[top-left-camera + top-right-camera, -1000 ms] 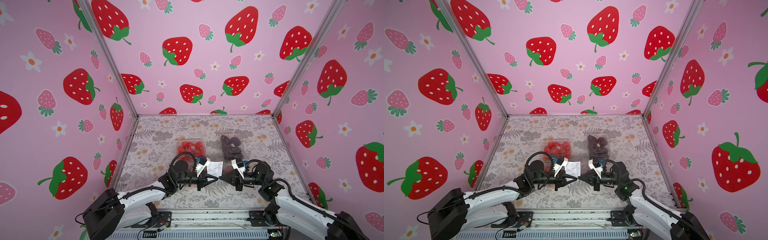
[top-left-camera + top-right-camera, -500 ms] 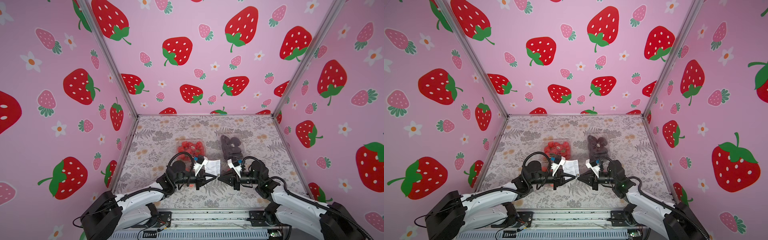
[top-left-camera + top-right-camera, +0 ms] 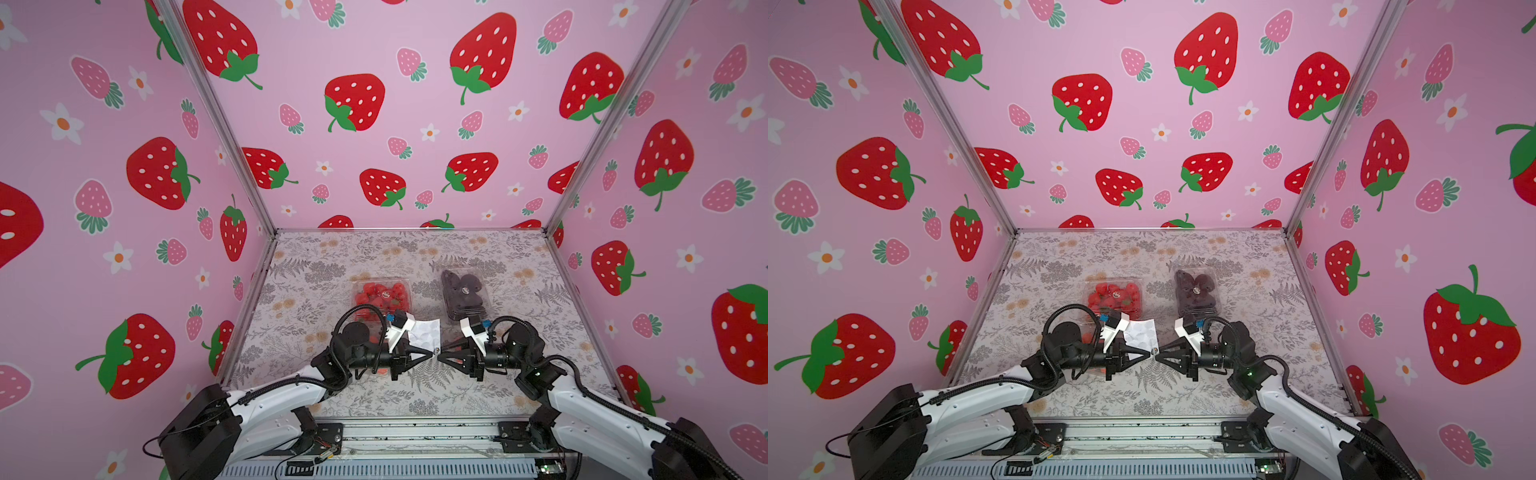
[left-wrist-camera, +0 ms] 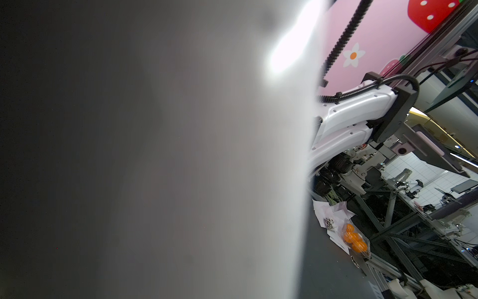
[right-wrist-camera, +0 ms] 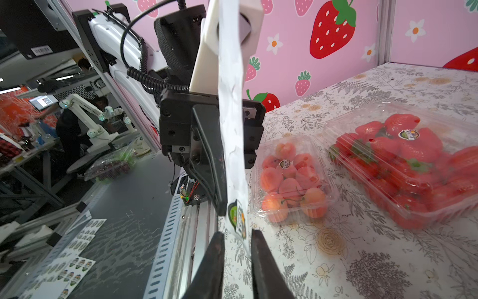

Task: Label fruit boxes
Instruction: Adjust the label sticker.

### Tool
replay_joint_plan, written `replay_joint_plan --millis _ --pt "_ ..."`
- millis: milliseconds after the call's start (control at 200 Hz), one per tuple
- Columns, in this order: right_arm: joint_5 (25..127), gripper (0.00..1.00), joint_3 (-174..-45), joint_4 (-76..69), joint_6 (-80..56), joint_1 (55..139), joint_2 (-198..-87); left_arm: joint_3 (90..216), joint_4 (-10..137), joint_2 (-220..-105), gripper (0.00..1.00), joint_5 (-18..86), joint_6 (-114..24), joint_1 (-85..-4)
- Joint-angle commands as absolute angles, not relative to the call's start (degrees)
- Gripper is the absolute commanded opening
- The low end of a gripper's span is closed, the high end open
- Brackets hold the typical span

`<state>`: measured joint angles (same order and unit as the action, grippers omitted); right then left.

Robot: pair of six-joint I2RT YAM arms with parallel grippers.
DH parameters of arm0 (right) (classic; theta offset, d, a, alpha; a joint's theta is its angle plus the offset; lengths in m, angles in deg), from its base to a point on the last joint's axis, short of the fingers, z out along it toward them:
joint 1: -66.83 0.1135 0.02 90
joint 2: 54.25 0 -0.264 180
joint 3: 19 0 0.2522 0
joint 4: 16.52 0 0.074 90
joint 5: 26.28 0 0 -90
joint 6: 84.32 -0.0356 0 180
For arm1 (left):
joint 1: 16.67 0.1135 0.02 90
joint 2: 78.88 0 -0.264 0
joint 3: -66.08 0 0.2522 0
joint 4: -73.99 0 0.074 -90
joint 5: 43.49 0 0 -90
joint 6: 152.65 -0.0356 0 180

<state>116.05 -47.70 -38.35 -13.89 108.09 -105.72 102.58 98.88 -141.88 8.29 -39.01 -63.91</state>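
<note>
Left of the sticker sheet, under my left arm: orange-pink fruit box, round label on lid. Strawberry box, back-left of the sheet, is labelled too. My left gripper is clamped on the sheet, holding it off the table. One sticker shows at the sheet's low end. My right gripper straddles that edge, jaws slightly apart, gripping nothing. Back-right of the sheet: dark fruit box, small round mark on lid, probably a label. Fourth box only partly seen, under my right gripper. Judgement: three done.

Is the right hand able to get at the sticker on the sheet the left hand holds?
Likely yes: the sticker sits at the sheet's free end, facing the open right hand, nothing between.
</note>
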Motion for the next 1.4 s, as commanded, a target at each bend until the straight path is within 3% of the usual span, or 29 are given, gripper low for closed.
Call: replay_joint_plan --millis 0,110,205,575,815,1146,1241,1396 --pt "117.75 0.11 -50.09 -39.52 -14.18 108.19 -106.07 102.1 101.14 -142.36 0.0 6.69 -39.52 -63.73" --pt "117.08 0.02 -50.09 -39.22 -13.56 108.14 -106.11 102.16 102.21 -142.85 0.0 5.48 -39.1 -63.7" --pt "117.03 0.0 -49.89 -40.28 -13.82 108.16 -107.95 102.26 101.98 -143.12 0.0 5.24 -39.34 -63.71" --pt "115.42 0.0 -50.82 -38.23 -12.32 108.11 -109.1 102.34 101.87 -142.21 0.0 4.32 -39.1 -63.69" --pt "125.09 0.0 -50.41 -47.61 -15.82 108.39 -114.11 103.46 106.03 -146.95 0.0 3.96 -37.8 -63.3" --pt "123.84 0.0 -48.79 -41.66 -12.84 108.23 -105.07 100.59 107.09 -144.88 0.0 3.43 -36.36 -60.58" --pt "121.35 0.17 -49.87 -39.65 -12.53 107.75 -105.53 100.34 107.43 -144.33 0.0 2.91 -36.21 -60.52" --pt "120.02 0.22 -51.86 -39.15 -13.3 107.01 -108.69 99.96 107.42 -143.49 0.0 2.3 -36.15 -60.66"
